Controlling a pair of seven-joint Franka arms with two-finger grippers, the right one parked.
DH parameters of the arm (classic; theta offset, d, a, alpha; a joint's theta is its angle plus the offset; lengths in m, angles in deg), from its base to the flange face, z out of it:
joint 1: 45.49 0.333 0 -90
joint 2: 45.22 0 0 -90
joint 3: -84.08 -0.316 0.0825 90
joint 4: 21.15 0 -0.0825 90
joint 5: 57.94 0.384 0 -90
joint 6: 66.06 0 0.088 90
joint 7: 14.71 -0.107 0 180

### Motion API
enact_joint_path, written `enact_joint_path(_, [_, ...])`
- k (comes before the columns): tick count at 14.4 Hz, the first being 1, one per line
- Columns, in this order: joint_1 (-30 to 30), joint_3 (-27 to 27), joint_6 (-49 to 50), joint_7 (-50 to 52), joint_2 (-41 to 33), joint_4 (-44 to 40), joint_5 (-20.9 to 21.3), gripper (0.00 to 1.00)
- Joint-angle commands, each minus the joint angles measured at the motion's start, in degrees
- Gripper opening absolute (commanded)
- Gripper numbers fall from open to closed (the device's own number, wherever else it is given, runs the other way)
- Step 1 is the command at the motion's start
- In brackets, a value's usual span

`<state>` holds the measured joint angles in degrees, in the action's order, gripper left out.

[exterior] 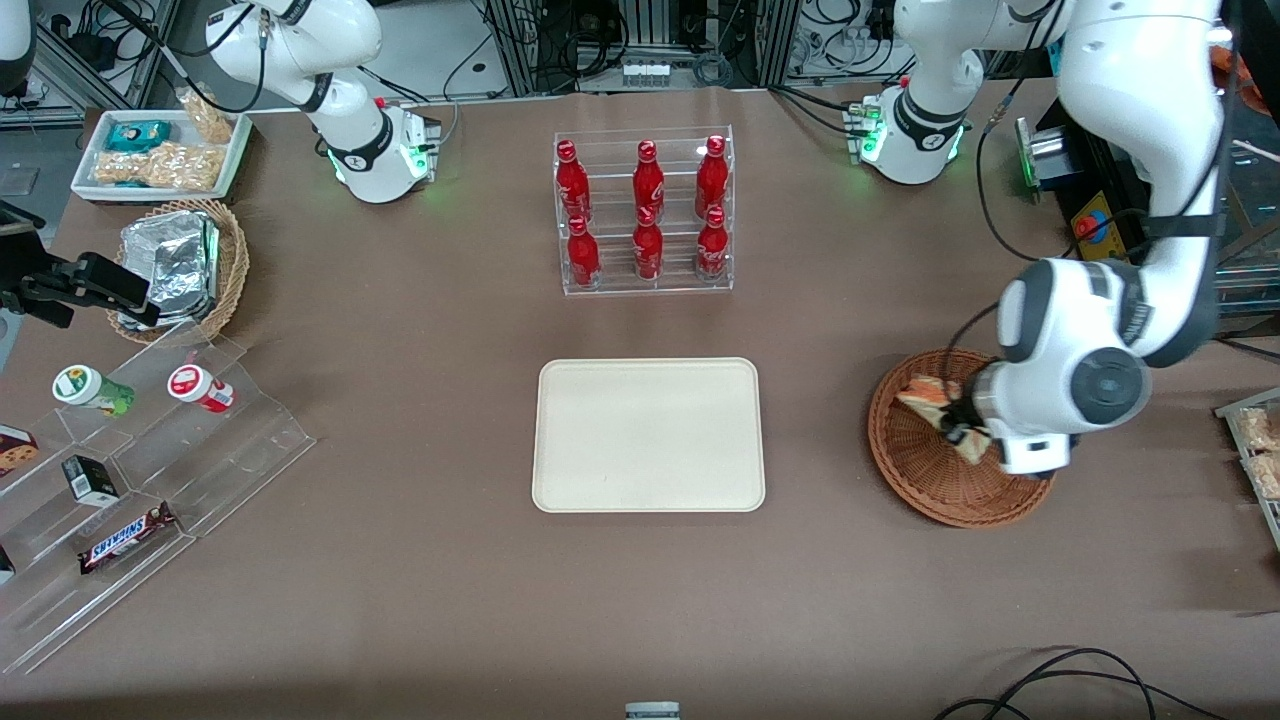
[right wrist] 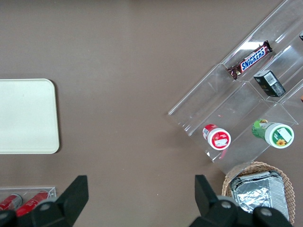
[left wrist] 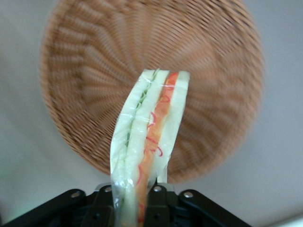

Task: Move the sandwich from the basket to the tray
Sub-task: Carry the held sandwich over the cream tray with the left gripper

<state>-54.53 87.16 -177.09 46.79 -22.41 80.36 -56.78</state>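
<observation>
The cream tray (exterior: 648,435) lies bare at the table's middle, while toward the working arm's end the gripper (exterior: 962,428) hangs above the wicker basket (exterior: 925,470), its fingers pinching the wrapped sandwich (left wrist: 147,142) clear of the weave.

I see clear rack (exterior: 645,215) of six red bottles mid-surface, farther from front camera. Toward parked arm's end: white tray of snack packs (exterior: 160,152), tan wicker basket with foil packs (exterior: 185,268), stepped clear display (exterior: 140,480) holding two lidded cups (exterior: 92,388), small dark box (exterior: 90,480), Snickers bar (exterior: 125,538).
</observation>
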Motion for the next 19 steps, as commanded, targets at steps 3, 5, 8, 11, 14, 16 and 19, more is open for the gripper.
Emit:
enact_joint_path(3, [-13.09,-0.62,-11.90,-0.42,5.92,-1.85,0.16,0.02])
enact_joint_path(5, [-17.83,-0.62,-15.87,-2.42,8.46,-4.91,0.16,0.03])
enact_joint_path(8, [-23.02,-0.62,-15.88,-5.25,13.91,-13.61,-0.10,0.02])
enact_joint_path(11, [-29.88,-0.71,-17.28,-5.51,17.51,-15.73,0.16,0.00])
enact_joint_path(14, [-31.04,-0.62,-17.90,-5.43,20.77,-19.33,1.65,0.00])
enact_joint_path(16, [-32.35,-0.62,-17.90,-5.25,22.53,-21.27,1.65,0.00])
enact_joint_path(19, [-32.54,-0.62,-17.99,-5.51,24.38,-22.94,1.65,0.18])
